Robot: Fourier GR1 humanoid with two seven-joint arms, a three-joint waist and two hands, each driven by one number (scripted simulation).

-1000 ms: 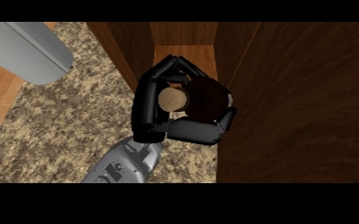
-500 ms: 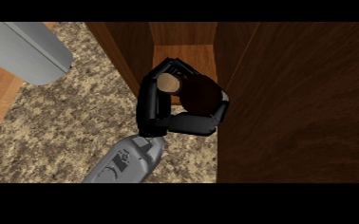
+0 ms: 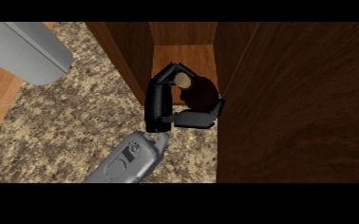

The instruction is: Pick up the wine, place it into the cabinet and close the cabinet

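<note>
The wine bottle [image 3: 202, 94] is seen from above: a dark body with a pale cork top. My left hand [image 3: 157, 107] is shut on it, palm on its left side, fingers [image 3: 172, 71] curled round the far side and thumb [image 3: 198, 119] across the near side. Hand and bottle are at the mouth of the open wooden cabinet [image 3: 182, 54], over the front edge of its floor. The bottle's lower part is hidden. My right hand shows nowhere.
The cabinet's dark wooden door [image 3: 294, 104] stands open, filling the right side. Speckled stone counter [image 3: 70, 123] spreads on the left. A pale grey rounded object [image 3: 32, 50] lies at the upper left, with a strip of wood [image 3: 7, 95] beside it.
My left hand has carried the bottle a little farther from me, deeper into the cabinet's mouth. The door has not moved.
</note>
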